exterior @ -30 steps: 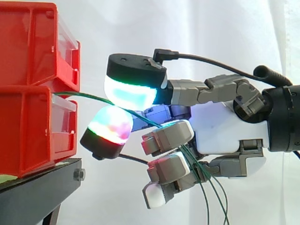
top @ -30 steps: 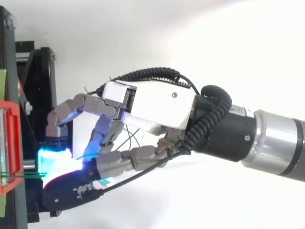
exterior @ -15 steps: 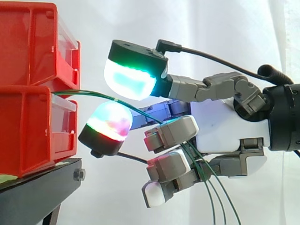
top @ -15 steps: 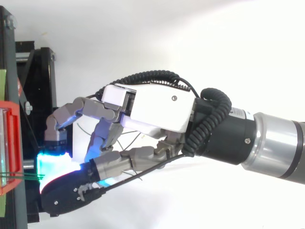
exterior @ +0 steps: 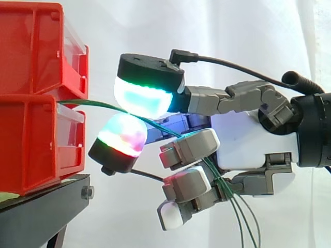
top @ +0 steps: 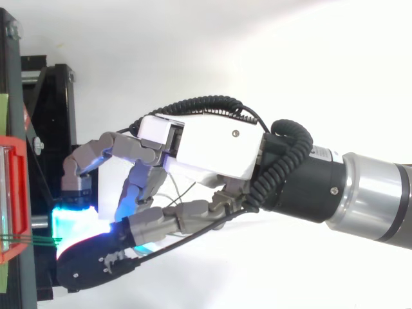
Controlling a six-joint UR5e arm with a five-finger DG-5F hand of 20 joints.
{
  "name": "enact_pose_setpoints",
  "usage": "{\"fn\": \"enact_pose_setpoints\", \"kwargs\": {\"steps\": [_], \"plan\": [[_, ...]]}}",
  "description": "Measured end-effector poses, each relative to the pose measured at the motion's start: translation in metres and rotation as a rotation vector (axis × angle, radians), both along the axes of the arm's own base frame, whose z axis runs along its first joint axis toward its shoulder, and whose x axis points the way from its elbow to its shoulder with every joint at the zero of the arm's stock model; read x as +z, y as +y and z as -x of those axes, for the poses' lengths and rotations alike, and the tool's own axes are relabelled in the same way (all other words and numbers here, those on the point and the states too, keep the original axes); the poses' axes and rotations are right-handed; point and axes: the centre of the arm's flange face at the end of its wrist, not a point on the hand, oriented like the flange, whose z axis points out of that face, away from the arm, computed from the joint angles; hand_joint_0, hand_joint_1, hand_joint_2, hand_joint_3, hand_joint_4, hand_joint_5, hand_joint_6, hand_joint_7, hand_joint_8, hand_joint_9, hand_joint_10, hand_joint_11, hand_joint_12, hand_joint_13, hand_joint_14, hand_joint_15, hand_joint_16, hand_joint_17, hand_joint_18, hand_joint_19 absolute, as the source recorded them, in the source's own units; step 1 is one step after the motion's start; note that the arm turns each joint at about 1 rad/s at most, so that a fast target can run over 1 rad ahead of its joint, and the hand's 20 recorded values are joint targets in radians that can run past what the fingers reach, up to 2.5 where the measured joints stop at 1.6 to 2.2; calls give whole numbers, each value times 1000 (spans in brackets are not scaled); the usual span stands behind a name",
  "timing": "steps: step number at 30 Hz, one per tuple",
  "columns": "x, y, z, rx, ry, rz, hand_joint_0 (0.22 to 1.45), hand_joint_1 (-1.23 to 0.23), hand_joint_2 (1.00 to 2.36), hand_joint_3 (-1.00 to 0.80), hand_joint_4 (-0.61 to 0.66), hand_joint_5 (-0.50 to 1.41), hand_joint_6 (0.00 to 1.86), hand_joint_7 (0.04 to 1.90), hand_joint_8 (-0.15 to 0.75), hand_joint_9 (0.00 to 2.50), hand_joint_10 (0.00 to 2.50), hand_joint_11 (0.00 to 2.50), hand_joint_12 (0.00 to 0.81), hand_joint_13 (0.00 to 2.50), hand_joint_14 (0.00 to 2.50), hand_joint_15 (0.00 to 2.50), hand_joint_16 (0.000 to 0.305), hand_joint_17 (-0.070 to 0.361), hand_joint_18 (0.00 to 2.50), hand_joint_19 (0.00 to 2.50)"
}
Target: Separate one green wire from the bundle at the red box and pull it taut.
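Observation:
Two red bins are stacked at the left on a black stand. A thin bundle of green wires leaves the gap between the bins and runs right. It passes between two glowing pads of my hand: a cyan-green pad above and a magenta-red pad below. The two pads almost touch and pinch the wire. Behind them the green strands cross my curled lower fingers and hang down. From above, my hand reaches left to the bin, where the wires come out.
A white curtain hangs behind the work. The black stand runs along the left edge in the top view. My arm comes in from the right.
Half a second ago the upper pad stood lifted, with a gap over the wire. It has since come down onto the lower pad. The hanging strands have shifted slightly.

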Motion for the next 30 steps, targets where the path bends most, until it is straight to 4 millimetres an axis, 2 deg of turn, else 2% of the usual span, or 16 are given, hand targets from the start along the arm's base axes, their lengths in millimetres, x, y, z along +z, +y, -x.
{"fn": "enact_pose_setpoints", "kwargs": {"steps": [6, 13, 18, 24, 27, 30], "plan": [[0, 0, 0, 0, -1, 1, 654, -795, 1013, -327, 90, -171, 922, 997, 261, 1408, 1, 1572, 359, 1327, 26, 1093, 51, 114, 870, 703], [0, 1, 0, 1, 2, 2, 668, -833, 1003, -459, 102, -170, 926, 977, 258, 1417, 2, 1564, 358, 1320, 27, 1087, 50, 111, 865, 685], [0, 1, 0, 1, 3, 2, 574, -664, 1000, -500, 111, -165, 924, 980, 266, 1447, 2, 1566, 365, 1340, 26, 1097, 50, 113, 875, 707], [-1, 2, 0, 2, 1, 2, 569, -584, 1000, -500, 119, -161, 916, 1005, 267, 1468, 3, 1578, 369, 1355, 26, 1084, 51, 115, 892, 716], [-1, 2, 0, 3, 1, 2, 611, -661, 1013, -326, 109, -160, 915, 1073, 263, 1464, 6, 1582, 364, 1348, 26, 1089, 51, 114, 884, 721], [-1, 2, 0, 3, 1, 3, 617, -708, 1017, -237, 85, -162, 919, 1110, 266, 1450, 5, 1584, 361, 1345, 26, 1088, 51, 114, 885, 722]]}}
